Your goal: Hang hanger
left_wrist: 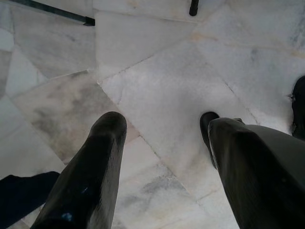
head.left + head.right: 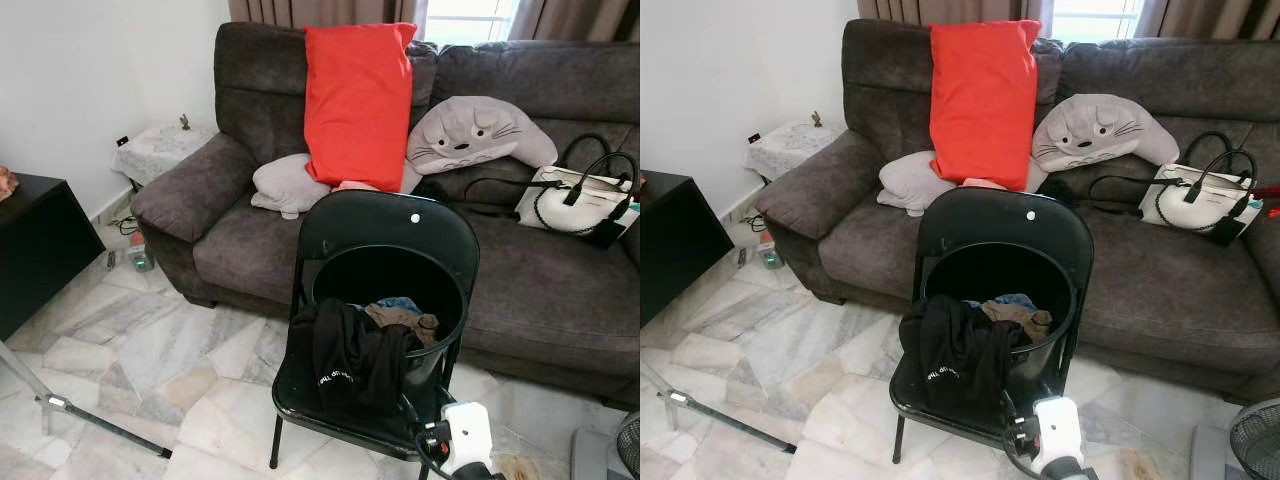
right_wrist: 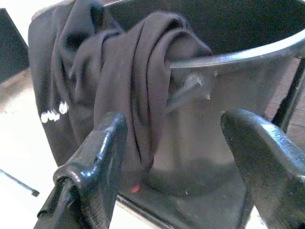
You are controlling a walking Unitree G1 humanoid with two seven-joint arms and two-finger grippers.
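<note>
You see a black folding chair (image 2: pixel 385 240) in the middle of the frame, with a black bucket (image 2: pixel 400 285) on its seat. A black garment (image 2: pixel 350 355) hangs over the bucket's front rim, low in the middle. In the right wrist view, a thin grey metal piece (image 3: pixel 188 88) pokes out under the cloth at the rim; it may be the hanger, but you cannot tell for sure. The right gripper (image 3: pixel 178 157) is wide open, holds nothing, and points at the bucket from close by. The left gripper (image 1: pixel 164 157) is open too, empty, and points at the marble floor (image 1: pixel 167 81). The cloth looks soft and floppy and would slip and sag. A hanger would be light and stiff, so grab the hard part, not the cloth.
</note>
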